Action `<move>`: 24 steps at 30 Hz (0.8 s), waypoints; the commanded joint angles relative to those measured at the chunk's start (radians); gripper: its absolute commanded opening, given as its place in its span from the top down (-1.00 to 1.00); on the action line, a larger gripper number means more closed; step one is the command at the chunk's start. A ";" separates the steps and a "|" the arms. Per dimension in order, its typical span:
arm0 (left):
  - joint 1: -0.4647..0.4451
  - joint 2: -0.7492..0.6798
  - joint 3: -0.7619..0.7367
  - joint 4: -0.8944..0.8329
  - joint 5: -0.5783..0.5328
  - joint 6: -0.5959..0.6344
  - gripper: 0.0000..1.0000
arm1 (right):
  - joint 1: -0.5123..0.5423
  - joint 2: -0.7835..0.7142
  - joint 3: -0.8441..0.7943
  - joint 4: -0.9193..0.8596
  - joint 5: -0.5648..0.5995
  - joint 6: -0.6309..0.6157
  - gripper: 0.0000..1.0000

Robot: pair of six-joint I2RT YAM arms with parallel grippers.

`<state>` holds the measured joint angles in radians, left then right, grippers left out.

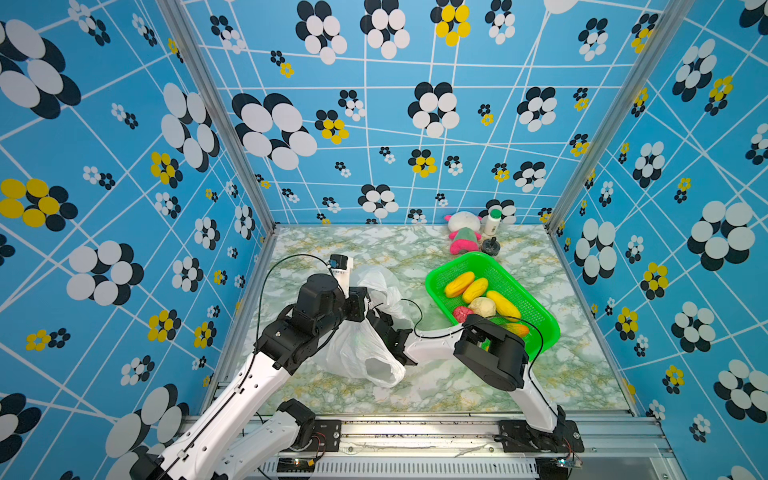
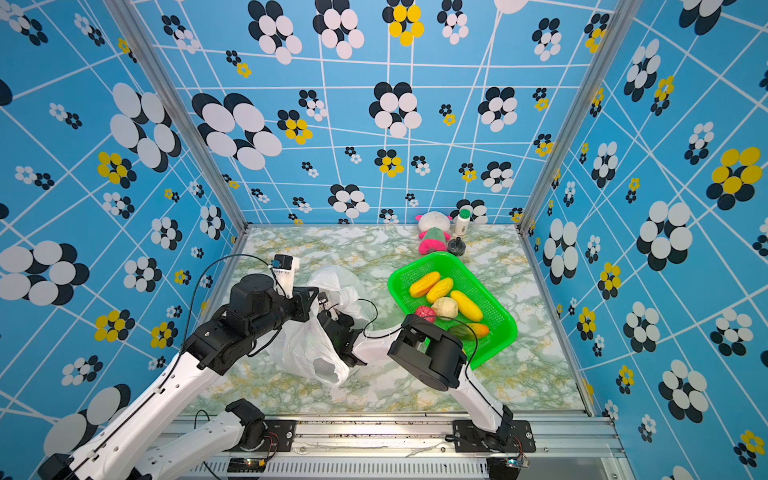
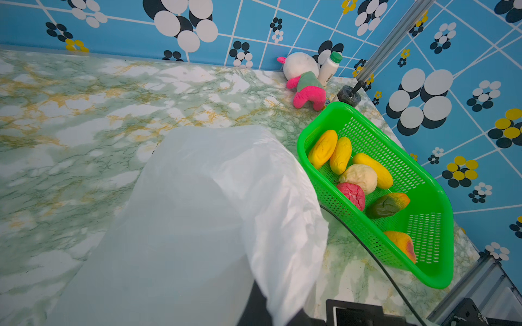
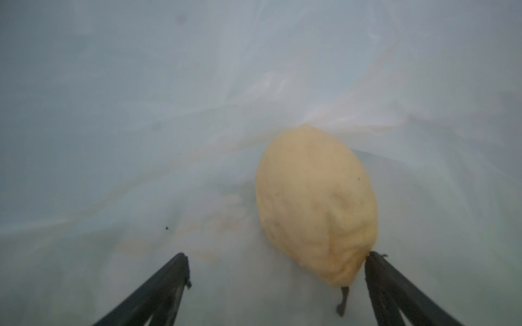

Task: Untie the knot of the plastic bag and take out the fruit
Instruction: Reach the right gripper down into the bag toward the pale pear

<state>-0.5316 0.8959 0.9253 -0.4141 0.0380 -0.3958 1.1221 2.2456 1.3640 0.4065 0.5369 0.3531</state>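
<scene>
Black fingers [image 4: 169, 282] of the right gripper [image 4: 278, 254] stand wide apart inside the plastic bag [image 1: 357, 349], one tip touching a beige fruit [image 4: 316, 203] seen only by the right wrist; both top views show the left gripper [image 2: 316, 291] pinching the bag's raised rim beside the green basket [image 3: 423, 220].

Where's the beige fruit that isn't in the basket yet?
The beige fruit is inside the plastic bag, left of the green basket in both top views. The right wrist view shows it just ahead of the open right gripper, beside one fingertip.
</scene>
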 commanded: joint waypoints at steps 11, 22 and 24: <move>0.002 0.005 0.036 0.002 0.018 0.016 1.00 | -0.068 0.182 0.228 -0.144 -0.013 -0.042 -0.81; 0.002 -0.008 0.020 0.006 0.004 0.012 1.00 | -0.069 0.080 0.135 -0.097 -0.037 -0.059 -0.05; 0.002 -0.004 0.023 0.004 0.003 0.013 1.00 | -0.066 0.027 0.096 -0.084 -0.053 -0.061 0.03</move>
<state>-0.5316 0.8993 0.9363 -0.4145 0.0414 -0.3958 1.0531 2.3547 1.5101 0.3302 0.5068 0.3016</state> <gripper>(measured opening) 0.042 0.496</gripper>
